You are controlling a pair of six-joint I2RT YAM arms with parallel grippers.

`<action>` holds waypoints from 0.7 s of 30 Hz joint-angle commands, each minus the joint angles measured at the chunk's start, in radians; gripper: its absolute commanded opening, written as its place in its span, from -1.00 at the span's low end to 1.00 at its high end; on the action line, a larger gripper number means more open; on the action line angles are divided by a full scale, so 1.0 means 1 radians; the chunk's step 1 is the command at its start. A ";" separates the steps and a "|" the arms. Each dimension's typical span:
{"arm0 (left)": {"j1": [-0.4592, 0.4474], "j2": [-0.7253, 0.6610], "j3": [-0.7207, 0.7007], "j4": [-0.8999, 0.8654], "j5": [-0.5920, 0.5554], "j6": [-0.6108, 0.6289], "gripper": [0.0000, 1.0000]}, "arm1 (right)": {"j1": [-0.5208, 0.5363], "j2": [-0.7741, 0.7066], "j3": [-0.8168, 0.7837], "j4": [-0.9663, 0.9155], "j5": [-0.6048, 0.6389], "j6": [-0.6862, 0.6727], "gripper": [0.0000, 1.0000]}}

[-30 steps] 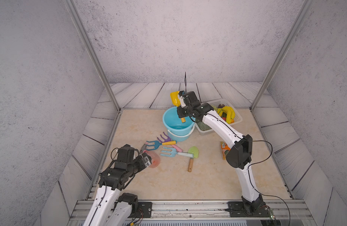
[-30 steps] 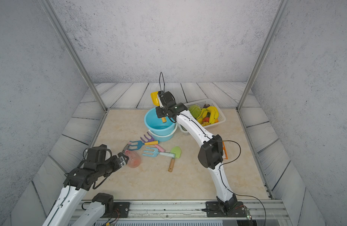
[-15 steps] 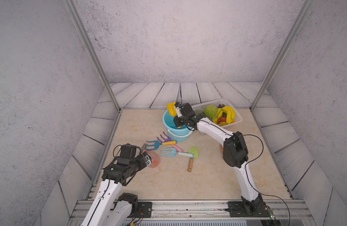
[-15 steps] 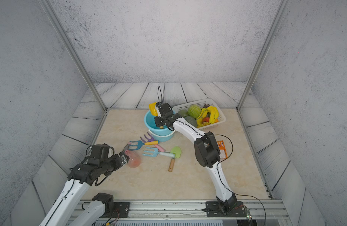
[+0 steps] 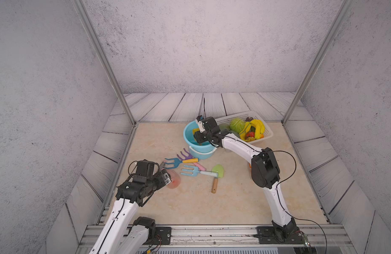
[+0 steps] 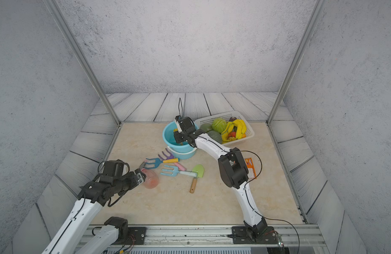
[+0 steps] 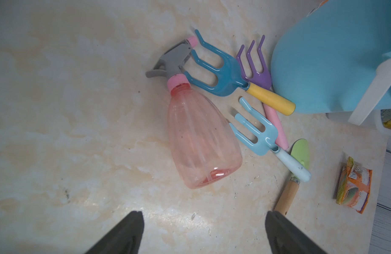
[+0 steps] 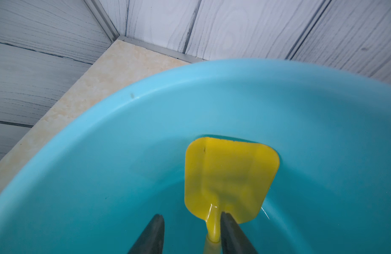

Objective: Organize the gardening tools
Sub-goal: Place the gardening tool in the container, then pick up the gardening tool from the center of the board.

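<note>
**Top views.** The bucket [image 5: 188, 134] stands at far centre, and the basket [image 5: 268, 132] of produce is just right of it. The right gripper [image 5: 196, 140] reaches down inside the bucket, where its fingertips are hidden. The rake [image 5: 185, 154], teal fork [image 5: 173, 162], pale fork [image 5: 190, 172] and shovel [image 5: 218, 172] lie in a cluster just near of the bucket. The pale fork's handle crosses the shovel's neck. The bottle [image 5: 174, 182] lies on its side at the cluster's left, with its nozzle beside the teal fork's tines. The left gripper [image 6: 143, 176] hangs at the bottle's near-left end. A packet [image 6: 250, 167] lies right of the right arm's elbow.

**Left wrist view.** The fingers [image 7: 126, 233] are spread wide. The bottle lies ahead of them with its base toward the gap, and they do not touch it.

**Right wrist view.** The jaws stand partly apart. The trowel [image 8: 229, 173] lies low in the bucket with its blade ahead of the fingertips. Its neck touches one finger [image 8: 232, 233] and is clear of the other.
</note>
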 commanded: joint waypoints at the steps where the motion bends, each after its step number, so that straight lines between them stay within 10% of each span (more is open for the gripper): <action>1: -0.006 -0.002 0.042 -0.002 -0.011 0.026 0.87 | 0.001 -0.089 0.037 -0.072 0.038 -0.010 0.02; 21: -0.007 -0.077 0.088 -0.115 0.055 0.076 0.89 | 0.018 -0.650 -0.345 -0.372 0.045 0.102 0.18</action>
